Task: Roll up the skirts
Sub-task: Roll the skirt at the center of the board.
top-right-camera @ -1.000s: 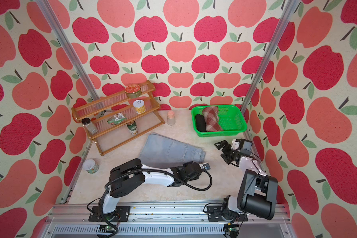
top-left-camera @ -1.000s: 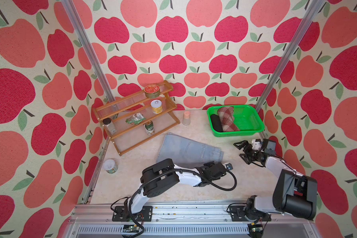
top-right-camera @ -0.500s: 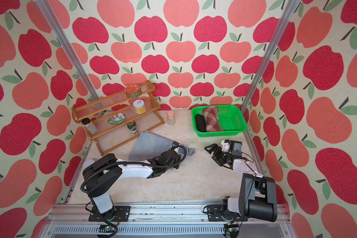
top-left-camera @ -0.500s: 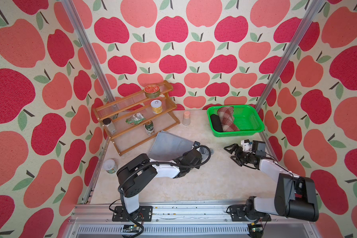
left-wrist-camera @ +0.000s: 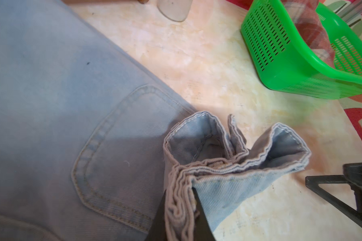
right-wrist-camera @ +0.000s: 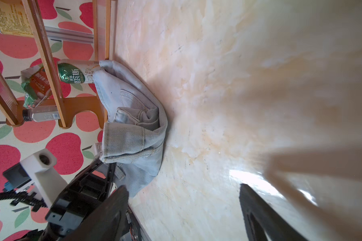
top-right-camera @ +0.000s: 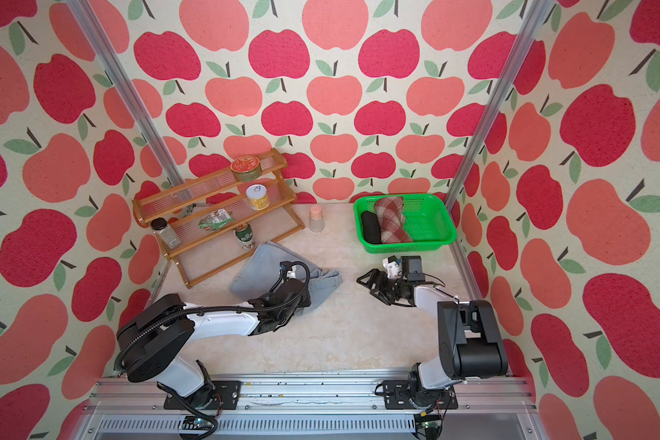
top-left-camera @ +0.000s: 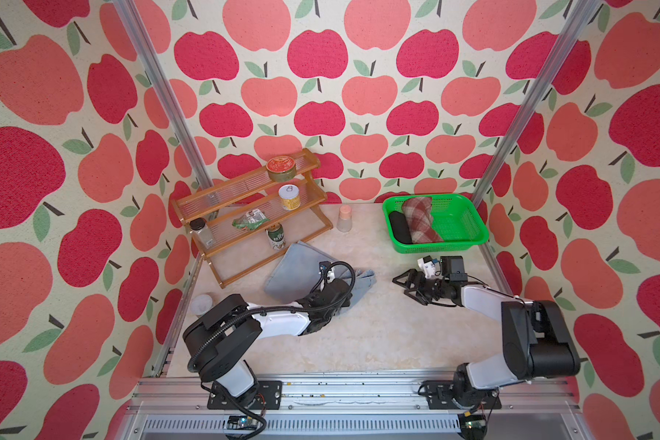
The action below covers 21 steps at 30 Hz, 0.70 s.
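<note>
Denim skirt [top-left-camera: 302, 266] lies partly spread on the tabletop beside the wooden rack [top-left-camera: 244, 183], one corner right up by the can [top-left-camera: 276, 236] at its foot. The black skirt [top-left-camera: 399, 226] and plaid skirt [top-left-camera: 420, 221] sit rolled in the green basket [top-left-camera: 469, 240]. Your left gripper [left-wrist-camera: 179, 200] is pinched tight on the bunched waistband, which curls into a loose, lopsided first turn. Your right gripper [top-left-camera: 406, 286] stands wide and empty, between skirt and basket. Bring it onto the waistband's free end so both ends turn together; otherwise the roll will likely cone. Draw the cloth clear of the rack first.
</note>
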Motion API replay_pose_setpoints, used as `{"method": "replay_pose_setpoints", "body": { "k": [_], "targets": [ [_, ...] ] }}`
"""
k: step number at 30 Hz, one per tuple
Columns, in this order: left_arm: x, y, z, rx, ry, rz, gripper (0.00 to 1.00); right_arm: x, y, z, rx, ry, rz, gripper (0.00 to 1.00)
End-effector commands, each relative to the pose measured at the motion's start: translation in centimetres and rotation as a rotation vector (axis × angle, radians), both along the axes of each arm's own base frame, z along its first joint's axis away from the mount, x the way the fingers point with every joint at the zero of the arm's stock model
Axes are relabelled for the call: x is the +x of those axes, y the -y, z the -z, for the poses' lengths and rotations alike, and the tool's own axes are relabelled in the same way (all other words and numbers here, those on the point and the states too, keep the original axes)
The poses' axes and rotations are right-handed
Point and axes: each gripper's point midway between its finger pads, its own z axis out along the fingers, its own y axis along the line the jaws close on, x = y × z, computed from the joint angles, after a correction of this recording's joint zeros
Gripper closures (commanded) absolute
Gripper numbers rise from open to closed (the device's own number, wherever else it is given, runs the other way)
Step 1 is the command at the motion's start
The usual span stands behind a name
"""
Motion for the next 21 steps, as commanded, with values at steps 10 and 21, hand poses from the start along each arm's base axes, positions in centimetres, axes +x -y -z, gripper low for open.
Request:
{"method": "replay_pose_setpoints", "body": {
  "k": [10,21],
  "targets": [
    [-2.9,-6.2,1.7,-0.053,-0.075,-0.218,1.00,-0.1,-5.8,-0.2,0.072,0.045,-0.197,0.13],
    [-3.5,-8.0,2.9,-0.045,-0.137,-0.291,1.00,-2.2,-10.2,1.1,0.075,0.057,-0.344,0.10]
  ]
}}
